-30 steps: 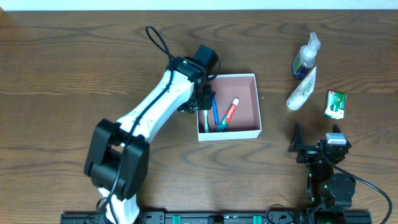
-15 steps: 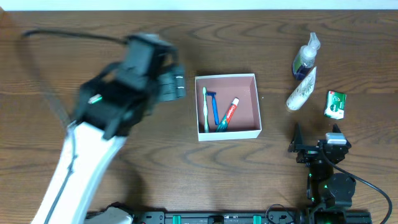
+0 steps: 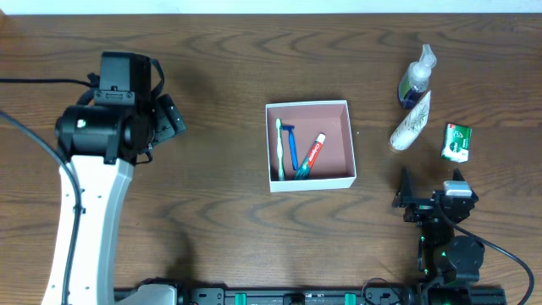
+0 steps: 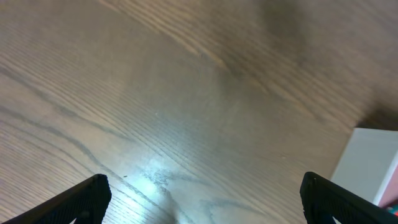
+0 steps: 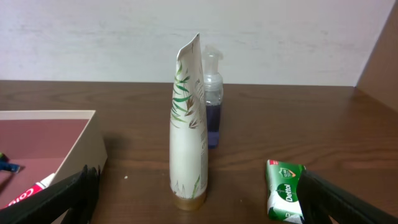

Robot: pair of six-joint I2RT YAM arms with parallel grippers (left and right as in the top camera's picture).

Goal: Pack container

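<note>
Squarely central on the desk (image 3: 220,220), the container (image 3: 313,180) holds a toothbrush (image 3: 280,148), blue razor (image 3: 293,151) and toothpaste tube (image 3: 312,154); the left gripper (image 3: 163,119) and right gripper (image 3: 431,183) gape wide, both empty.

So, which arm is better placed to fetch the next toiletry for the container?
Right. The right gripper, open, sits close to the white tube, pump bottle and green soap box, all outside the container. The left gripper, also open, is far off on its opposite side.
</note>
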